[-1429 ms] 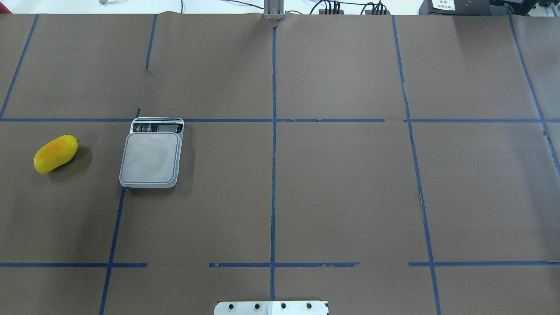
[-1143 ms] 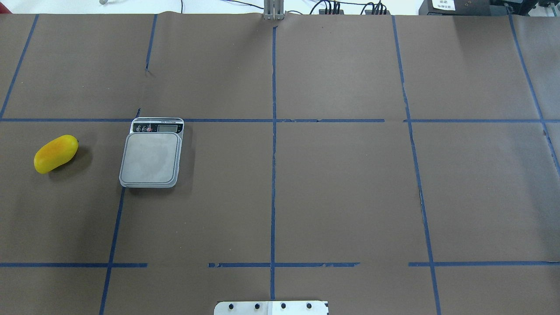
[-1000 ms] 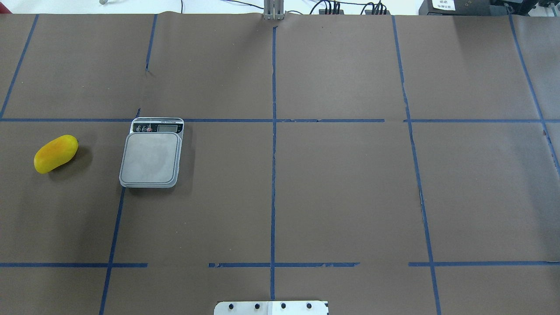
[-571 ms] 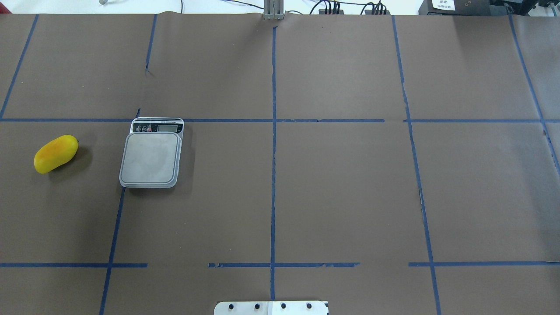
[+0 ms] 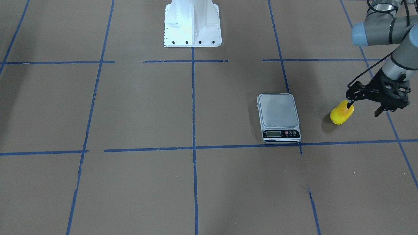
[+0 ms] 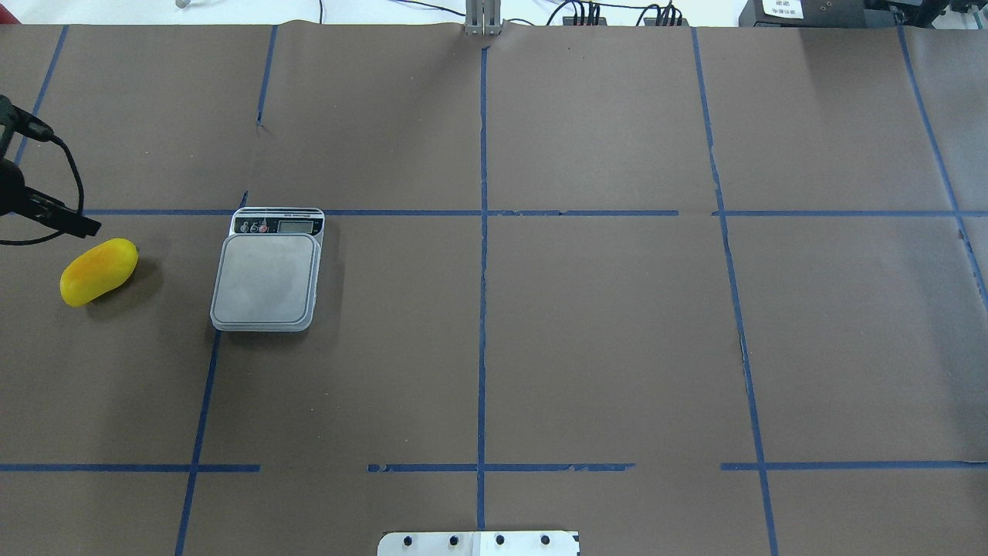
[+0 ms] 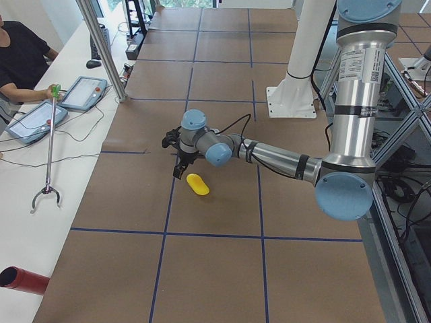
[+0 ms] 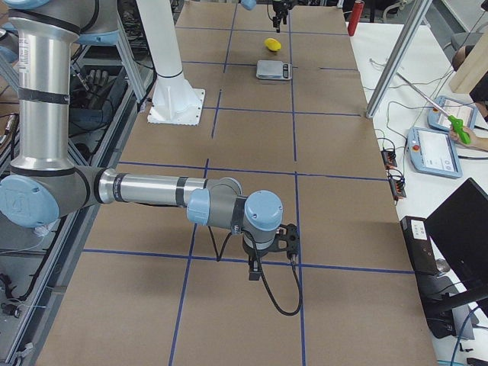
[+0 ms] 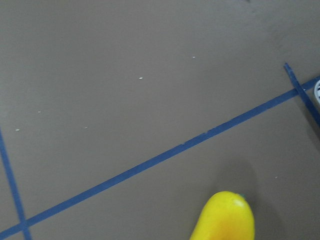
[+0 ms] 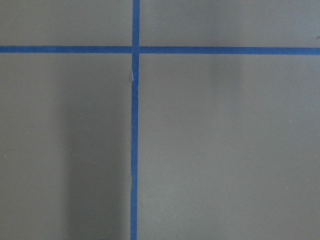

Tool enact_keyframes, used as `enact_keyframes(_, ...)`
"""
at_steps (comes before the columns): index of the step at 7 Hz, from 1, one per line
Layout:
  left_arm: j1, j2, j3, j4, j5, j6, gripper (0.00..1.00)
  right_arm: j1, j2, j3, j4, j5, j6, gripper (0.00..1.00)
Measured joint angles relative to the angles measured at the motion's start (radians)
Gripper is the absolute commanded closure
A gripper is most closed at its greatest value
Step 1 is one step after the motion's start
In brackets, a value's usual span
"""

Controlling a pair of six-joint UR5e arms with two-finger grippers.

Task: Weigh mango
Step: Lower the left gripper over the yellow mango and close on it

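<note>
1. Mango (image 6: 99, 272): small, oblong, glossy bright-yellow fruit with an orange blush. It lies on its side on the brown paper-covered bench (image 6: 617, 324), at the far left in the overhead view. It is left of the flat silver digital scale (image 6: 266, 282) and apart from it. The scale's platform is bare.
2. Left pincer (image 5: 363, 109): fingers spread, nothing held. It hangs above the bench near the mango's far end, not over its middle.
3. Right pincer (image 8: 271, 244): high over the bench, well apart on the right. It is spread.
4. Risk: if the pincer closes from this offset it would catch the tapered end, and the smooth, curved skin could slip out or roll.
5. Risk: a straight descent could bring a finger down on the fruit and push it away.
6. Risk: set down off-centre, the rounded fruit could roll off the platform. A low carry could also nudge the scale.
</note>
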Motion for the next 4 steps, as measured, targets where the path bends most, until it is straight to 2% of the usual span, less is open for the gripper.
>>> enact_keyframes(4, 0.042, -0.011, 0.075, -0.056, 0.001, 0.000, 0.00, 0.000, 0.000, 0.001, 0.000, 0.000, 0.000, 0.00)
